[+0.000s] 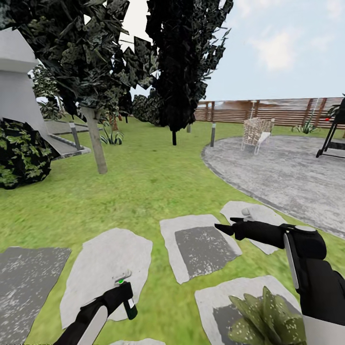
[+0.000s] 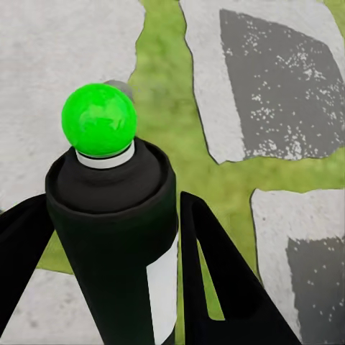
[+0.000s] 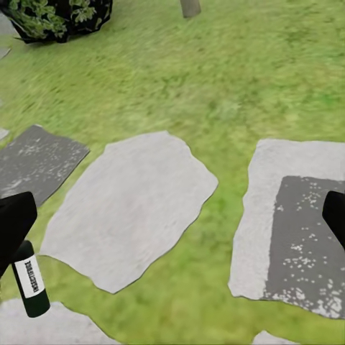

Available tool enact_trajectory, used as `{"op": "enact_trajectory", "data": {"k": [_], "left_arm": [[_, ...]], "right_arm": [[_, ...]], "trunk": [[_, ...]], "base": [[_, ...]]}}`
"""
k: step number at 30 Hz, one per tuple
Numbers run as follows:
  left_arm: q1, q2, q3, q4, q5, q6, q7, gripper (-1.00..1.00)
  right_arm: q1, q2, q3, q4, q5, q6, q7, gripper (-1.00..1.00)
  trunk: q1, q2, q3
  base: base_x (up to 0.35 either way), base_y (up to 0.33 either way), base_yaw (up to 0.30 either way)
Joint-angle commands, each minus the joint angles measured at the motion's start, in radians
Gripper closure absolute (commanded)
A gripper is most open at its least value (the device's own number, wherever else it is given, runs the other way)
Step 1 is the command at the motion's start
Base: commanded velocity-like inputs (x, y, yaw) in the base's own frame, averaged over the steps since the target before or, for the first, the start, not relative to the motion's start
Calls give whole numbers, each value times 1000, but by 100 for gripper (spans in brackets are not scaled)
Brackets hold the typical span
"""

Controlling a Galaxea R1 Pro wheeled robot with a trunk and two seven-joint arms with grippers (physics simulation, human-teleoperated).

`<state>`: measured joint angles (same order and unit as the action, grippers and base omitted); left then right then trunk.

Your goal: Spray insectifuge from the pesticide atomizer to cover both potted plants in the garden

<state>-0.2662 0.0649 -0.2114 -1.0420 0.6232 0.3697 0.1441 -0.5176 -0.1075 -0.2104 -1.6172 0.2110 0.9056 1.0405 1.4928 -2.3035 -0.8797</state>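
My left gripper is shut on the pesticide atomizer, low over a pale stepping stone at the lower left of the head view. In the left wrist view the black bottle, capped by a green ball, sits between both fingers. The right wrist view sees the bottle from the side, white label showing. My right gripper hovers open over the stones at mid-right, nothing between its fingers. One potted plant with white-speckled leaves stands under my right forearm; the other is out of view.
Grey and white stepping stones cross the lawn ahead. A gravel patio with a wicker chair and a dark grill lies right. Tree trunks, a dark bush, bollard lamps and a fence stand beyond.
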Motion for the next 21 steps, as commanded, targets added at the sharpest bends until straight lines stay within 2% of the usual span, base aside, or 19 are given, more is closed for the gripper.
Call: {"op": "enact_trajectory", "data": {"k": [1,6,10,12,13,15,16,17,18,19,21], "left_arm": [[-1,-1,-4,-1,11,2,11,100],[-1,-3,-9,-1,13,0,4,100],[-1,-12,-34,-4,0,-1,-14,100],[-7,-10,-101,-4,-44,-2,-45,100],[-9,-12,-114,-4,-60,-3,-52,100],[-13,-15,-145,-3,-113,-3,-73,100],[-14,-15,-152,-6,-125,-3,-93,100],[-15,-12,-155,-11,-135,-8,-158,100],[-15,-12,-153,-11,-137,-13,-188,100],[-16,-10,-134,-8,-142,-43,-296,100],[-16,0,-105,-4,-157,-103,-441,100]], "right_arm": [[-1,0,0,-1,10,6,10,-100],[0,0,18,-1,10,4,11,-100],[2,-6,19,-1,5,-2,30,-100],[2,-7,30,-1,4,-3,67,-100],[1,-6,38,0,5,-1,78,-100],[1,-11,91,0,9,2,109,-100],[2,-13,109,0,9,1,119,-100],[4,-16,125,0,10,-1,131,-100],[6,-16,129,0,11,-2,133,-100],[9,-16,137,0,12,-4,139,-100],[14,-16,143,0,12,-7,142,-100]], "trunk": [[0,0,1],[0,0,8],[0,0,10],[0,0,11],[0,0,11],[0,0,11],[0,0,11],[0,0,11],[0,0,11],[0,0,11],[0,0,11]], "base": [[0,0,43],[0,0,41],[0,0,34],[0,0,10],[0,0,5],[0,0,3],[0,0,2],[0,0,0],[0,0,0],[0,0,0],[0,0,0]]}}
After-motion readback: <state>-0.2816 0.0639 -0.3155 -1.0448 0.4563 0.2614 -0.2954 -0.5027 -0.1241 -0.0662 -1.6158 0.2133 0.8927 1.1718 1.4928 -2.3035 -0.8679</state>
